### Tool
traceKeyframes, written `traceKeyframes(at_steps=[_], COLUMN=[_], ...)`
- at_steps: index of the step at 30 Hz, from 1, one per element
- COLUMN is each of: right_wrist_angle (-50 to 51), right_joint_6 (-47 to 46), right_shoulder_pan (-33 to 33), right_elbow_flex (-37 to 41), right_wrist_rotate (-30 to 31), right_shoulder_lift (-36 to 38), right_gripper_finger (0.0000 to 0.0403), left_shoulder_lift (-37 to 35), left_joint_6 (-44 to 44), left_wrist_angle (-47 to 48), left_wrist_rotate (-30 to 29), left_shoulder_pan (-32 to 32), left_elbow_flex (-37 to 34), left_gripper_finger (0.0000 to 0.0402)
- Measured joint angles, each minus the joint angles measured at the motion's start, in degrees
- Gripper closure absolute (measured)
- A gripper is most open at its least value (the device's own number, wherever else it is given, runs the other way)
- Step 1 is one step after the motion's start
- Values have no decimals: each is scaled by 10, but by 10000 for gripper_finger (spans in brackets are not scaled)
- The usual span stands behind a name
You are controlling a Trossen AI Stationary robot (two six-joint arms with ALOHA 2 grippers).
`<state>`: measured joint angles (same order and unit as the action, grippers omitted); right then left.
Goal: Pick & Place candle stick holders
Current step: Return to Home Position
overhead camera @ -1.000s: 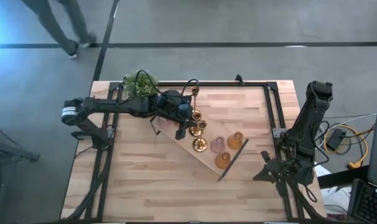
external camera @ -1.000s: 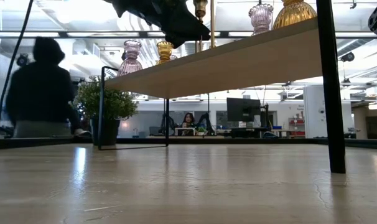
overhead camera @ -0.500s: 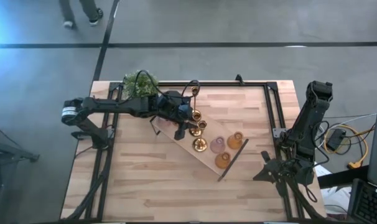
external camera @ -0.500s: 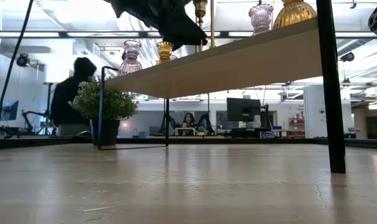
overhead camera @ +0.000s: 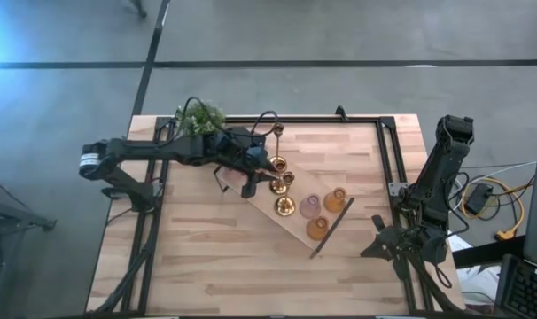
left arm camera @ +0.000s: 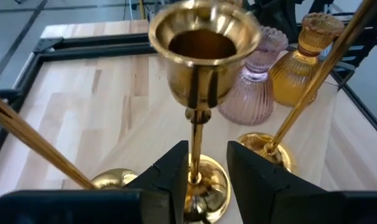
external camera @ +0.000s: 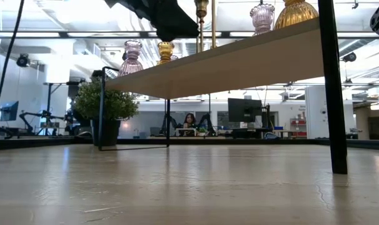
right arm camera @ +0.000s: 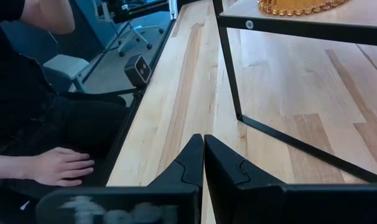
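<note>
**Mia:** Where was the left gripper [left arm camera: 207, 147]?

**Ben:** It was up over one end of the wooden shelf [external camera: 239, 62], the end near the green plant [overhead camera: 198, 117]. Its two fingers [left arm camera: 170, 171] were spread apart, one on each side of the thin stem of a gold holder [left arm camera: 201, 62]. They were not squeezing it. There was a gap beside the stem.

**Mia:** So the gold holder stood by itself?

**Ben:** Yes. It stood straight up on the shelf on its round base.

**Mia:** What else was on the shelf?

**Ben:** Two other gold holders [overhead camera: 284, 206] were close by. A pink glass holder [left arm camera: 254, 90] and an amber glass holder [left arm camera: 300, 62] stood just beside each other behind them. One more amber holder [overhead camera: 319, 228] sat near the far end. From down low, a second pink holder [external camera: 132, 55] showed at the plant end.

**Mia:** And how did the shelf sit?

**Ben:** It stood on thin black legs on the table [overhead camera: 206, 266], turned slantwise.

**Mia:** What about the right gripper [right arm camera: 204, 144]?

**Ben:** It was down low by the right edge of the table, well apart from the shelf. Its fingers were pressed tight together with nothing between them. A person's hand [right arm camera: 58, 167] showed past the table's edge.
</note>
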<state>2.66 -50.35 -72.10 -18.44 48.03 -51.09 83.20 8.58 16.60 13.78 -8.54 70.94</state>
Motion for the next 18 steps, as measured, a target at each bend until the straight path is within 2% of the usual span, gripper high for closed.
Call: traceKeyframes(at_steps=[10,18], right_wrist_angle=[0,0], right_joint_6=[0,0], right_shoulder_pan=[0,0], right_elbow_flex=[0,0], right_wrist_rotate=[0,0], right_shoulder_lift=[0,0], right_gripper_finger=[394,394], left_shoulder_lift=[-25,-90], left_joint_6=[21,21], left_wrist_angle=[29,82], left_wrist_rotate=[-39,-51], left_shoulder_pan=[-2,-2], left_elbow_flex=[0,2], left_gripper_finger=[286,286])
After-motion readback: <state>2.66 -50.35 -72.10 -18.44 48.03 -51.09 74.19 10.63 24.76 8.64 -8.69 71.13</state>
